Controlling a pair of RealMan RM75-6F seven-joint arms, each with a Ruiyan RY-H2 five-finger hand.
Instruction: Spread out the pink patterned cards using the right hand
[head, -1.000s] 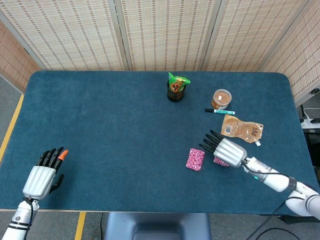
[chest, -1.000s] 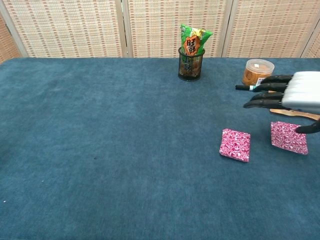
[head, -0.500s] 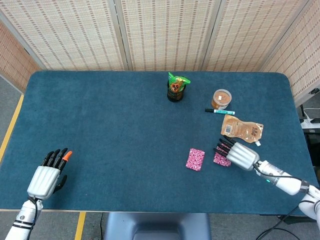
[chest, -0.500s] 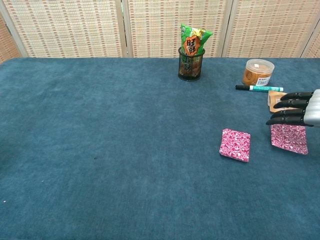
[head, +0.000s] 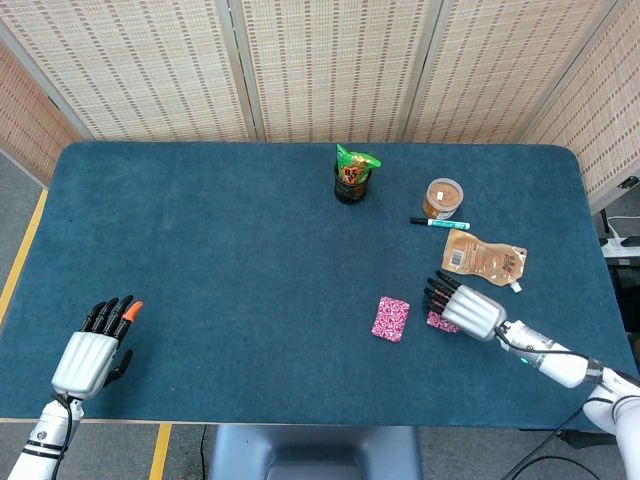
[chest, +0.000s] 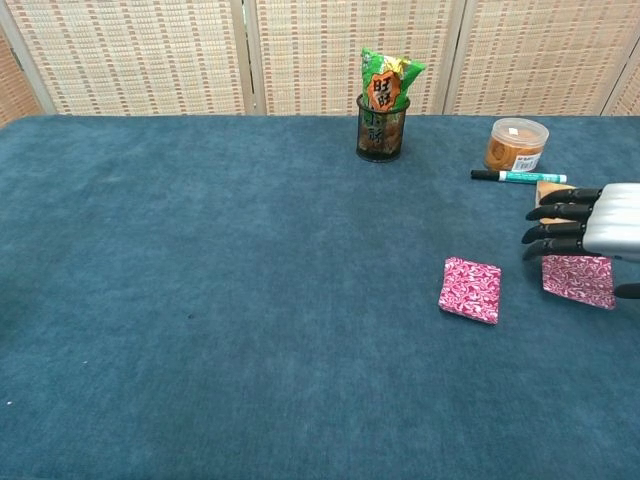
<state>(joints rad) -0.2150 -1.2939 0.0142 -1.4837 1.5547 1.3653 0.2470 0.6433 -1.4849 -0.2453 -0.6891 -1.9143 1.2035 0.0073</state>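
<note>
Two lots of pink patterned cards lie on the blue table. One pink stack (head: 391, 318) (chest: 470, 289) sits alone left of my right hand. A second pink card (chest: 577, 280) (head: 436, 322) lies under my right hand (head: 466, 309) (chest: 590, 226), which hovers over it with straight, spread fingers and nothing held. Whether the hand touches that card I cannot tell. My left hand (head: 93, 350) rests near the table's front left edge, fingers extended and apart, holding nothing; the chest view does not show it.
A mesh cup with a green snack bag (head: 351, 176) (chest: 383, 110) stands at the back. An orange-filled tub (head: 442, 198) (chest: 514, 144), a teal marker (head: 437, 222) (chest: 520, 177) and a tan pouch (head: 484, 259) lie behind my right hand.
My right hand drew back to the right half a second ago and has now shifted slightly left again over the right pink card. The left hand has barely moved.
</note>
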